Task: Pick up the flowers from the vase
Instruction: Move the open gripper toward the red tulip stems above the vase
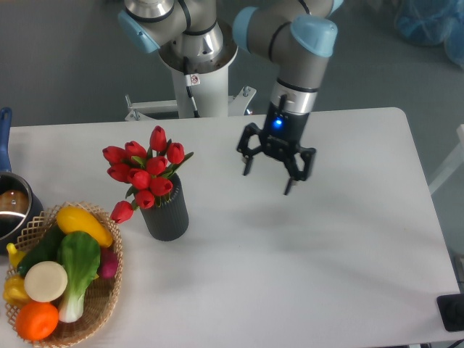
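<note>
Setting: a white table (239,290) with rounded corners on a grey floor; a white robot pedestal (196,80) stands behind the table's far edge.
Gripper: the gripper (268,178) points down over the middle of the table, its two dark fingers spread wide with nothing between them, a blue light lit on the wrist above.
Flowers: the flowers (145,172), red tulip buds with green leaves, stand in the vase (165,212), well apart from the gripper and to its left in the camera view; one bud droops over the rim on the basket side.
Vase: dark, ribbed and upright on the left half of the table, nearer the front edge than the gripper.
Between them: bare tabletop only.
Neighbours: a wicker basket (98,315) of coloured vegetables sits just beside the vase at the front left corner; a metal pot (11,210) with a blue handle is cut off by the left edge.
Front right corner: a small dark object (453,312), too cropped to identify.
</note>
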`<state>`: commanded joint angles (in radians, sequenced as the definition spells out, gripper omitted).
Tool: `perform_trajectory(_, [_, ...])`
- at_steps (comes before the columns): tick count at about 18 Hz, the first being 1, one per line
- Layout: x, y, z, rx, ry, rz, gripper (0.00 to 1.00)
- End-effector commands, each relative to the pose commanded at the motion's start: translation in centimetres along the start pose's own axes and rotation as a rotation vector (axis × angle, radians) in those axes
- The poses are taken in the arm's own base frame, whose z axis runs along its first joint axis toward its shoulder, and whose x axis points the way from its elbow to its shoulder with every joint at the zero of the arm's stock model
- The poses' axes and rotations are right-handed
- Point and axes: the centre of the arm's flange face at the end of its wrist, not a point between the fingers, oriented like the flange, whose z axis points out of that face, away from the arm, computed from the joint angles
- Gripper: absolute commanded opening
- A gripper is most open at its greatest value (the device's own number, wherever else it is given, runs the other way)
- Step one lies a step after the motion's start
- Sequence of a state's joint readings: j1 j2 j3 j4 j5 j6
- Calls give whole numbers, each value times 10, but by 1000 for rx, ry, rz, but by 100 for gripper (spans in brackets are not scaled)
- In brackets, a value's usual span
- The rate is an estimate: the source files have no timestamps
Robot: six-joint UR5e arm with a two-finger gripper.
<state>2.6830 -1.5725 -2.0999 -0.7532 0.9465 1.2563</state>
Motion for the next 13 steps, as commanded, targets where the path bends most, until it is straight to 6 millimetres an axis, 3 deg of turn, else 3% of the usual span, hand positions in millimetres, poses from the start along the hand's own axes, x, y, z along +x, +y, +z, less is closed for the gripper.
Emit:
perform_trajectory(7, [56, -38, 10, 22, 54, 91, 100])
perform_trajectory(10, [83, -43, -2, 74, 63, 107, 100])
perform_trajectory(13, [94, -39, 5, 80, 90, 92, 100])
